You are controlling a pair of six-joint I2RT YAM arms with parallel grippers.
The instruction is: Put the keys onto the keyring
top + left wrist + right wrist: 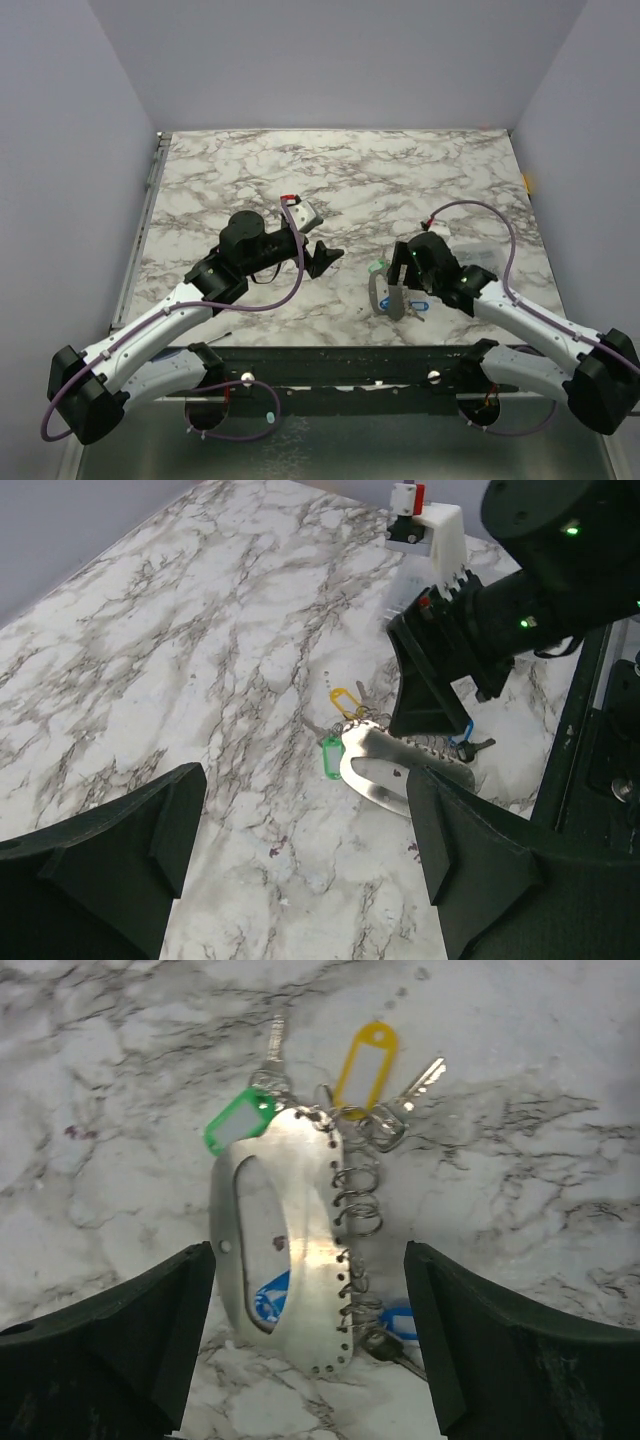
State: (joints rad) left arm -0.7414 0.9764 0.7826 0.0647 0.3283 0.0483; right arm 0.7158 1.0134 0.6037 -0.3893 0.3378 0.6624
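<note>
The keyring (315, 1210), a silvery oval loop, lies flat on the marble with several small wire rings along one edge. A green key (238, 1123) and a yellow key (366, 1060) lie at its far end. A blue key (400, 1320) lies by its near end, partly under the loop. My right gripper (308, 1260) is open just above the loop's near end, one finger on each side, nothing gripped. My left gripper (305, 785) is open over bare marble, short of the keyring (385, 770) and green key (331, 757). From above, the left gripper (325, 255) is left of the keyring (385, 295).
A white block with a red part (300, 212) is fixed to the left gripper's wrist. The dark front rail (330, 360) runs along the marble table's (350, 170) near edge, close to the keyring. Grey walls enclose the sides and back.
</note>
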